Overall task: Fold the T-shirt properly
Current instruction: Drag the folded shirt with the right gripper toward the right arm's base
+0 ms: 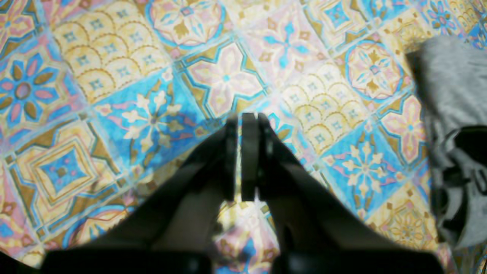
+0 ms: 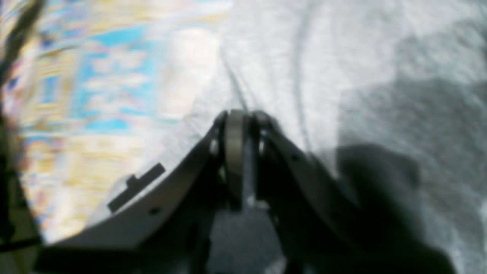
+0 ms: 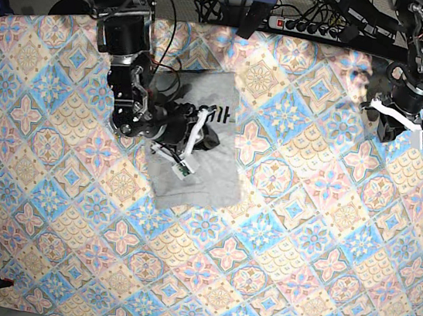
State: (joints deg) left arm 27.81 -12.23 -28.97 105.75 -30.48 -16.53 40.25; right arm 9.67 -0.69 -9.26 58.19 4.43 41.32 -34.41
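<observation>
Right end effector (image 2: 243, 118) clamped on the shirt (image 3: 196, 156)

Left end effector (image 1: 245, 118), tips together, hangs over the bare counter (image 3: 302, 240), well apart.

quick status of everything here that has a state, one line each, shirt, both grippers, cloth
T-shirt: folded into a compact rectangle on the tablecloth, black lettering partly showing near its top edge.
Right gripper: jaws shut on the T-shirt fabric, which is puckered at the tips.
Left gripper: jaws shut, holding nothing, over bare tablecloth away from the shirt.
Tablecloth: spread flat across the table, lying under the shirt.
</observation>
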